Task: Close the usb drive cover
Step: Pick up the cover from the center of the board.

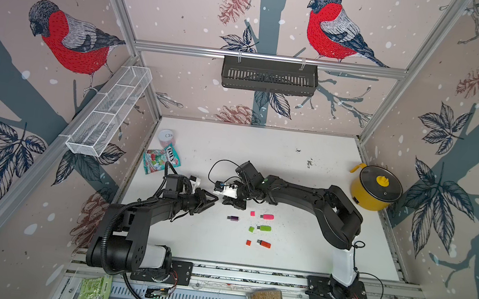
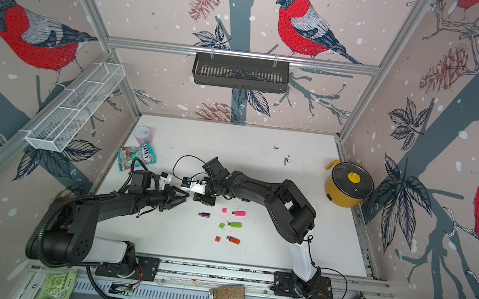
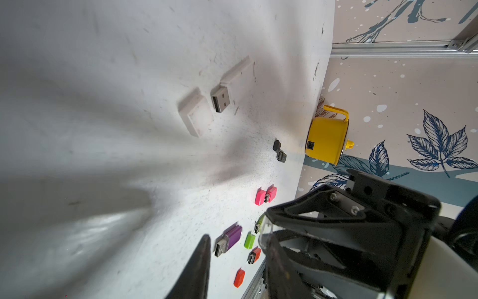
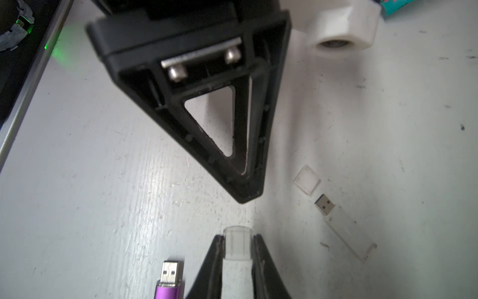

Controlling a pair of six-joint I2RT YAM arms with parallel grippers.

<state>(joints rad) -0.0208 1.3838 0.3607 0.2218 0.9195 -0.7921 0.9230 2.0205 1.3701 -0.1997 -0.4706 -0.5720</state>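
A: Closest in the right wrist view is the right gripper [image 4: 238, 239], clamped tight on a clear cap [image 4: 238, 247]. The purple usb drive [image 4: 168, 281] lies uncapped on the tabletop [image 4: 103, 181] just beside it.

B: And the left gripper [image 1: 214, 199]?

A: Its jaws are part-way apart with nothing between them, and it sits almost tip to tip with the right one.

B: What could go wrong?

A: I'd say the drive is the weak point. It lies loose, so pushing the cap on could simply skid it away. The cap is smooth and pinched near the fingertips, so it may twist. The two grippers are also near enough to knock together.

B: Do the views differ?

A: The top views show both arms and the purple drive, but the cap is lost there. The left wrist view shows a white drive [image 3: 222, 99] beside its own white cap [image 3: 192, 114], which are hard to make out from above.
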